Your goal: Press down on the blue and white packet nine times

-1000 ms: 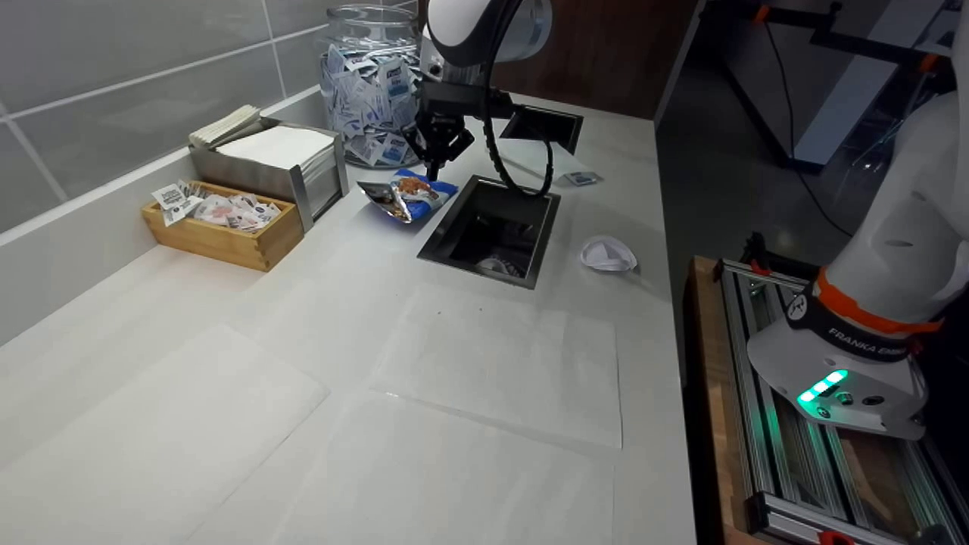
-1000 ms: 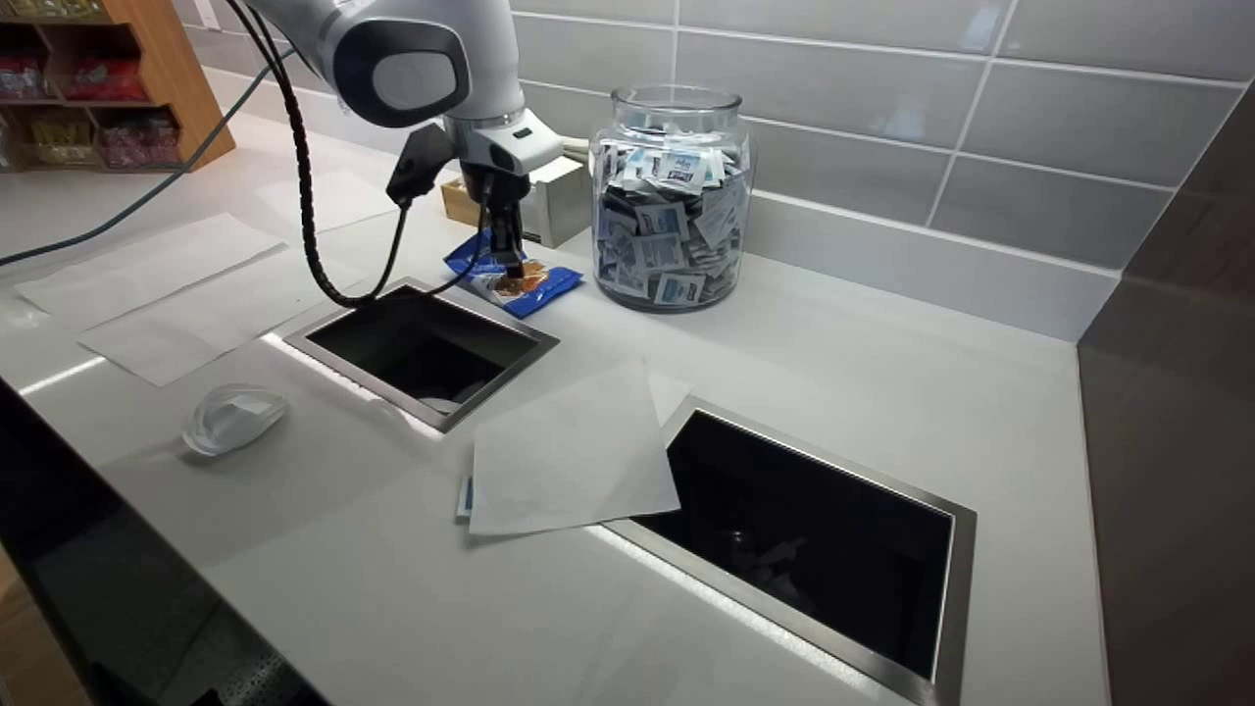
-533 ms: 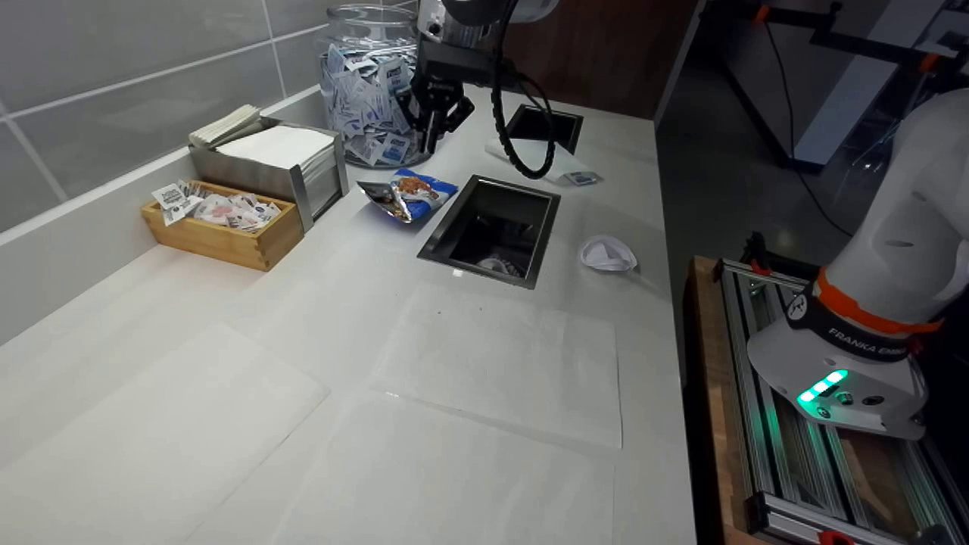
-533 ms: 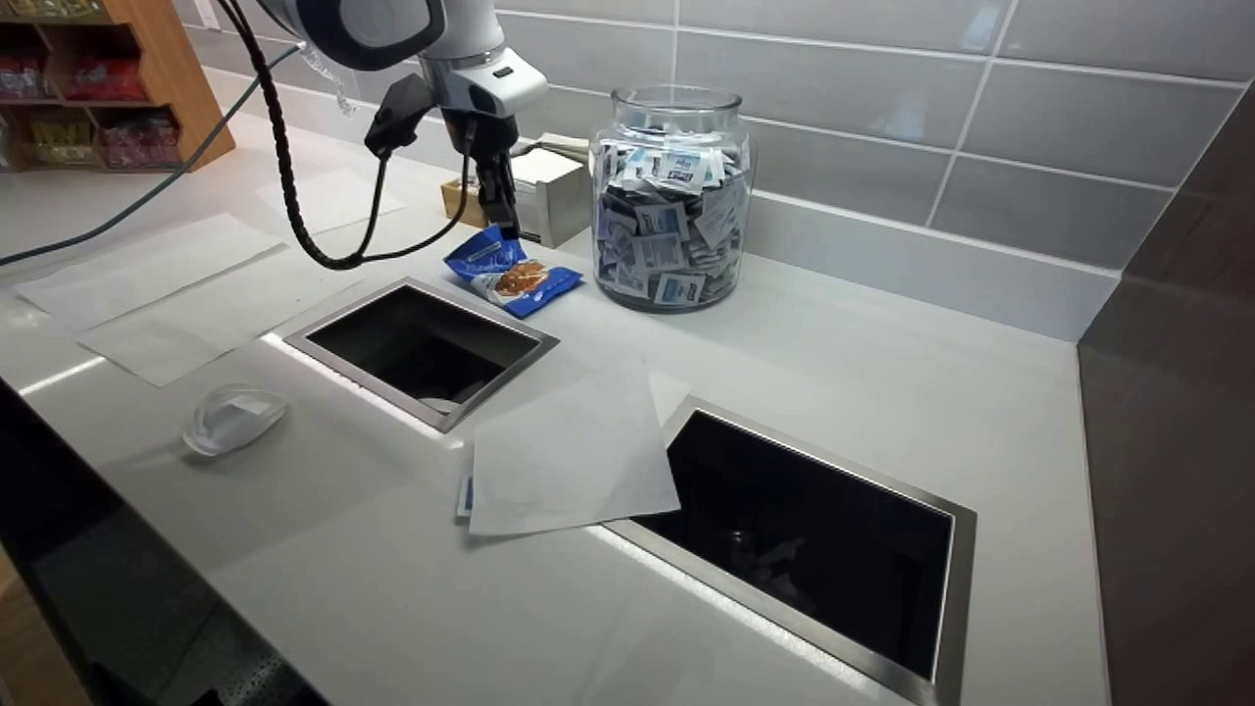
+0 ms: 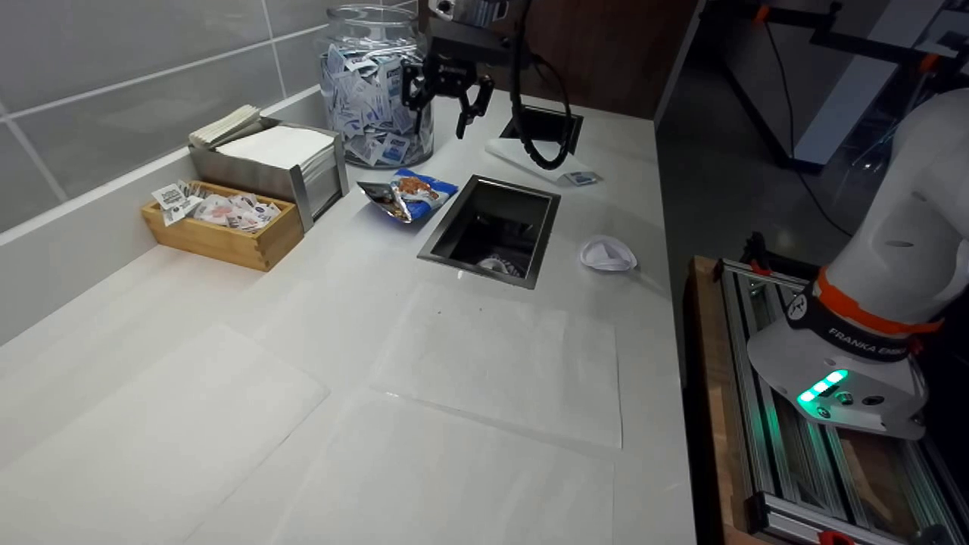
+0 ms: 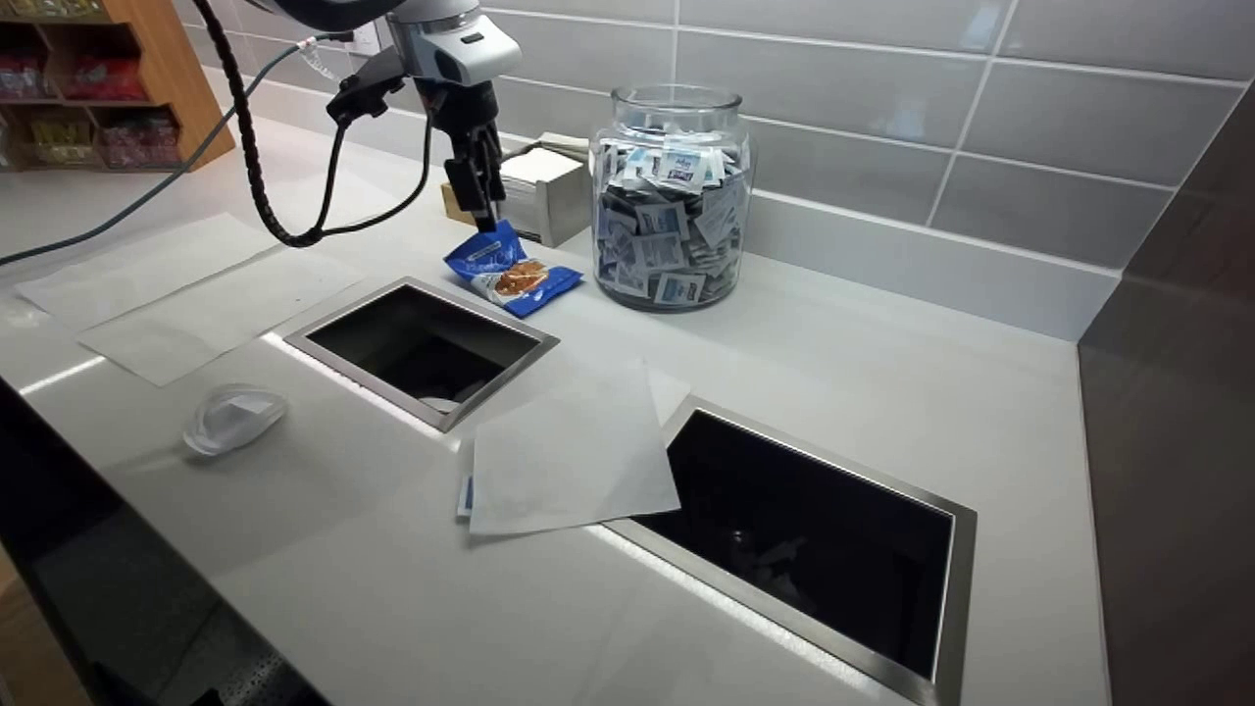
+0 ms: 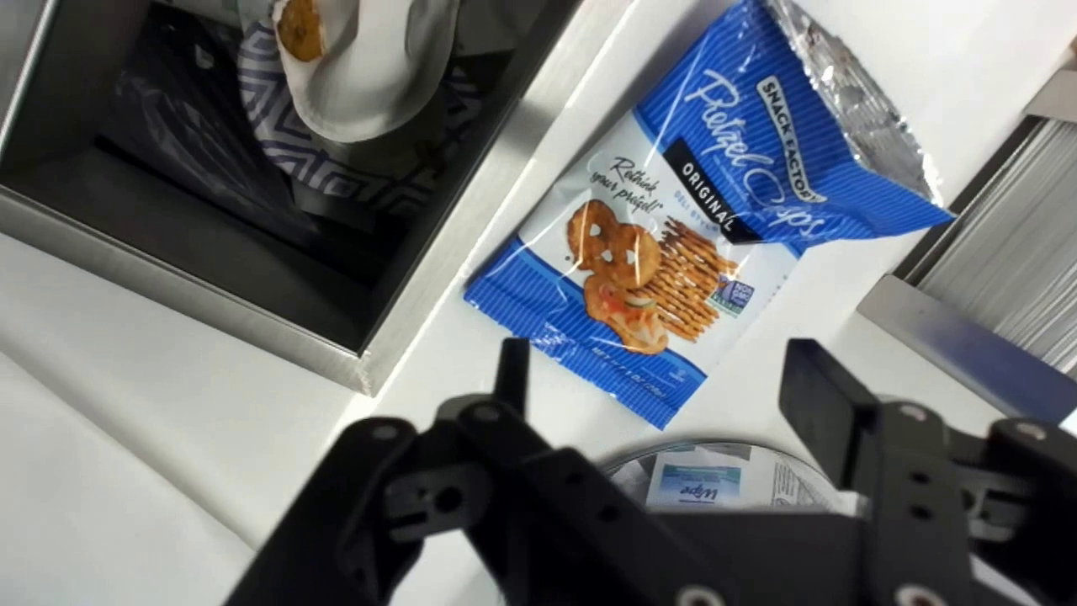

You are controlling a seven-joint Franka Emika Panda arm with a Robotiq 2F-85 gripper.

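The blue and white packet (image 5: 424, 195) lies on the counter in both exterior views, one silvery end standing up. In the wrist view the same packet (image 7: 673, 227) shows its printed face with pretzels, partly between and beyond the spread fingers. My gripper (image 5: 439, 132) hangs in the air above and behind it, near the glass jar. The jaws stand wide apart with nothing in between. From another side, in an exterior view, the gripper (image 6: 492, 224) appears over the packet's raised end, its two fingers nearly in line.
A metal-rimmed opening (image 6: 441, 424) sits right beside the packet. The glass jar (image 6: 672, 216) of sachets stands close behind. A napkin holder (image 5: 325, 185) and a wooden box (image 5: 204, 246) line the wall. A white wad (image 5: 608, 254) and loose paper (image 6: 574, 461) lie on the counter.
One second ago the gripper was shut with its tips down on the packet. It has since risen clear and its jaws have spread. The packet stays in place.
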